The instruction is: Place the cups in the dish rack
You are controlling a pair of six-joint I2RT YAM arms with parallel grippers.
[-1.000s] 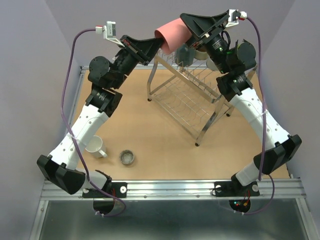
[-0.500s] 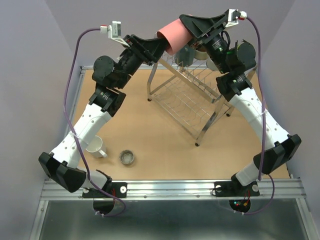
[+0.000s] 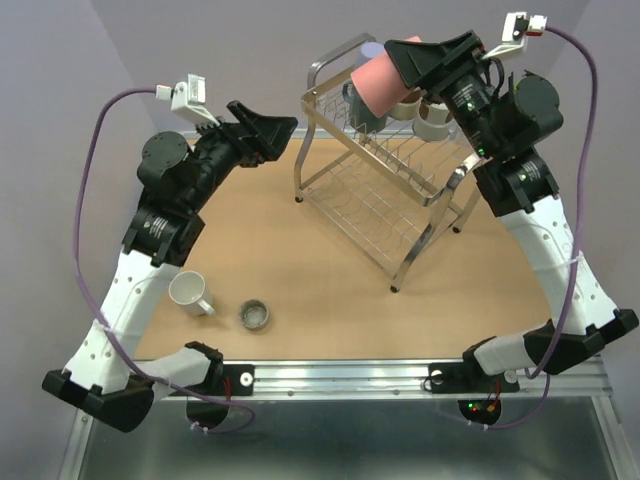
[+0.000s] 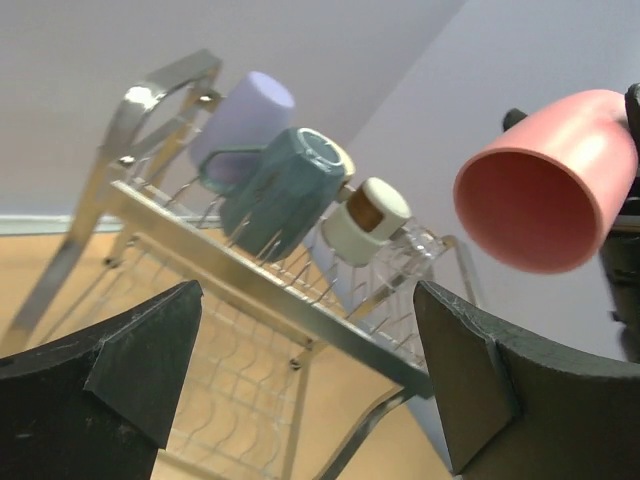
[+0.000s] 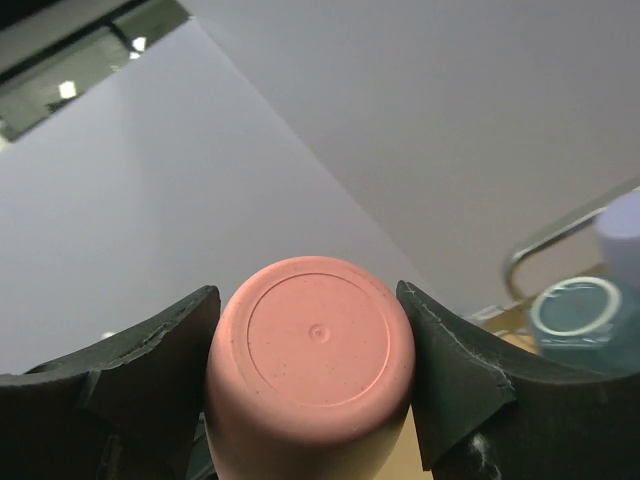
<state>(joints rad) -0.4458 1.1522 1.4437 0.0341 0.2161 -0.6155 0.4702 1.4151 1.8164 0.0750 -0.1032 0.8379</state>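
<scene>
A pink cup (image 3: pixel 376 84) hangs above the top tier of the dish rack (image 3: pixel 372 205), and my right gripper (image 3: pixel 393 72) is shut on its sides. In the right wrist view the pink cup's (image 5: pixel 312 370) base faces the camera, squeezed between both fingers of the right gripper (image 5: pixel 310 345). My left gripper (image 3: pixel 281 141) stands open and empty to the left of the rack; the left wrist view shows the gripper (image 4: pixel 306 292) facing the rack (image 4: pixel 250 270). Lavender (image 4: pixel 240 112), grey-teal (image 4: pixel 283 192) and cream-and-brown (image 4: pixel 366 220) cups lie on its top tier, the pink cup (image 4: pixel 548 185) above them.
A white handled mug (image 3: pixel 190 293) and a short metal cup (image 3: pixel 254 314) stand on the table near the front left. The rack's looped handle (image 3: pixel 335 55) rises at the back, its bent legs (image 3: pixel 412 258) reach toward the middle.
My left gripper let go of the pink cup, opened wide and pulled back to the left. My right gripper closed on the cup and carried it right, over the rack.
</scene>
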